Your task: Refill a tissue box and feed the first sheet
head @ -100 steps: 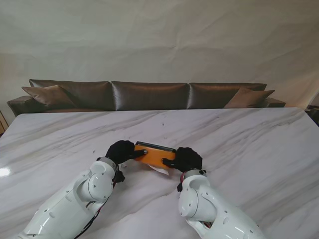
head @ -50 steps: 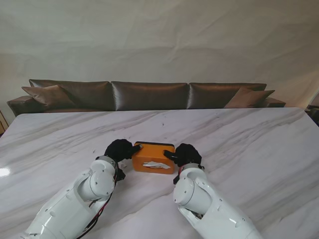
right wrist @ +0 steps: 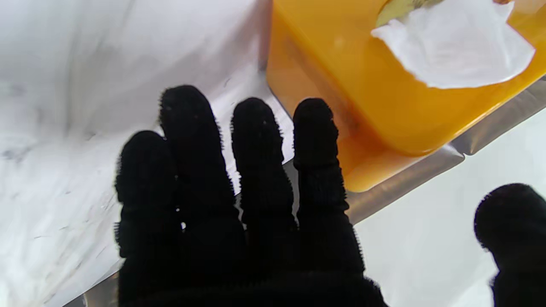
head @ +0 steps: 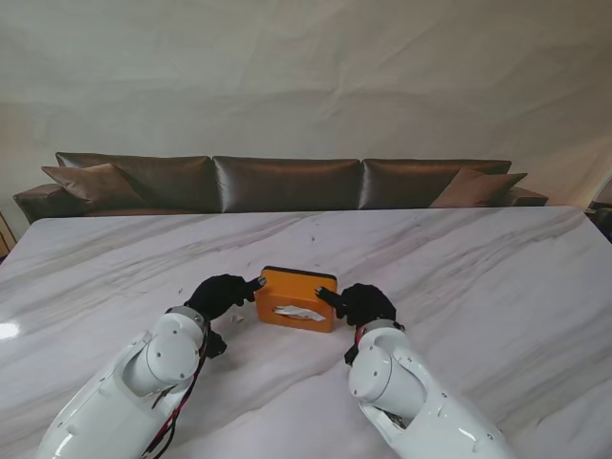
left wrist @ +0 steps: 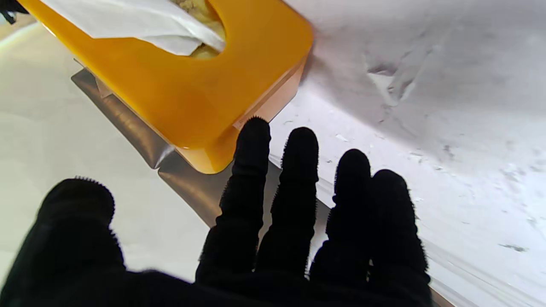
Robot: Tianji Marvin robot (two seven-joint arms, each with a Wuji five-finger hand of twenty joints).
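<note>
You see the orange tissue box (head: 296,298) resting upright on the marble tabletop (head: 478,277), a white sheet (head: 299,313) protruding from its slot. The left hand (head: 222,295) and right hand (head: 360,303) flank its ends, fingers (left wrist: 251,140) spread and holding nothing.

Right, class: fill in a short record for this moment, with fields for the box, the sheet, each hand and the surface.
box: orange tissue box, resting flat on the table, slot side towards the camera
sheet: white tissue poking out of the slot
left hand: left hand open, fingers at the box's left end
right hand: right hand open, fingers at the box's right end
surface: white marble table
</note>
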